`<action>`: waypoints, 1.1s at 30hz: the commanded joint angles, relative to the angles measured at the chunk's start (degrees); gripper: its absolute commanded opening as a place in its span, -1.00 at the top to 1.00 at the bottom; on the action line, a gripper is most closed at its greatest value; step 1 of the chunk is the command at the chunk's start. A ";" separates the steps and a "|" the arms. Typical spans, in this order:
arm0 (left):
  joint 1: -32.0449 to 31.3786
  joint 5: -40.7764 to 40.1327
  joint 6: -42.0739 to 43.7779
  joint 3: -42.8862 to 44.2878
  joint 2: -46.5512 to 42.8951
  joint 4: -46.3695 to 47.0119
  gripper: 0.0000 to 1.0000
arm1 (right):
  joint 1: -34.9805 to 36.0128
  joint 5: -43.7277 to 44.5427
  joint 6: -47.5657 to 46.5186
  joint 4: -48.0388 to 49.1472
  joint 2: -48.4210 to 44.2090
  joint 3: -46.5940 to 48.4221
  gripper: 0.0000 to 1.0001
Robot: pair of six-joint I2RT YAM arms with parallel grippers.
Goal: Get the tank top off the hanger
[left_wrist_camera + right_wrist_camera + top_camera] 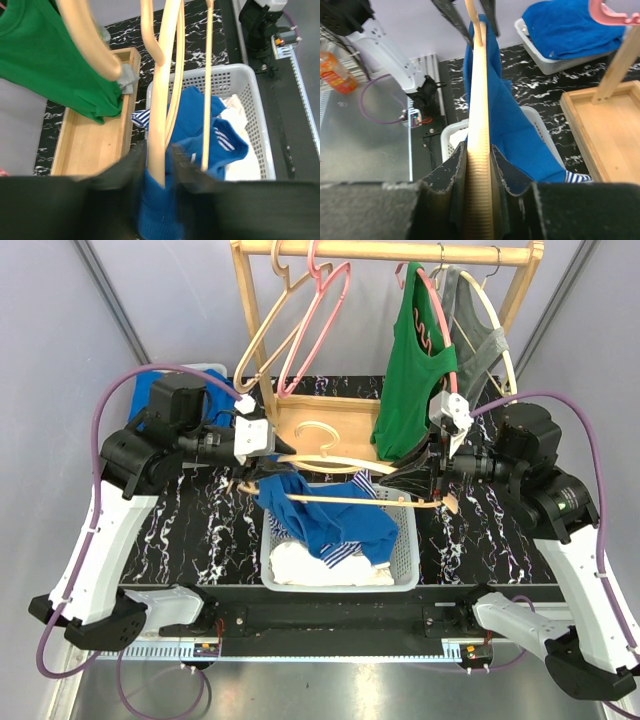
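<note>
Clenching the right fingers (455,170) on one end of the curved pale-wood hanger (479,115), the left fingers open around the other end, holding the soft blue tank top (330,520) draped over it above the slotted white basket (257,130), with marbled black counter (200,530) showing on both sides.

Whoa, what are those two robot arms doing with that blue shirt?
The right arm is holding one wooden hanger flat over the white basket. The left claw is open around one end and the right claw pinches the other. The blue tank top hangs from the hanger and droops into the basket, on top of other clothes. It is not off the hanger yet.
</note>
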 commanded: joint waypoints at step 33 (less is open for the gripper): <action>-0.09 -6.41 -0.26 -6.98 -6.71 6.99 0.19 | -0.18 8.55 5.46 -4.79 -9.07 -1.56 1.00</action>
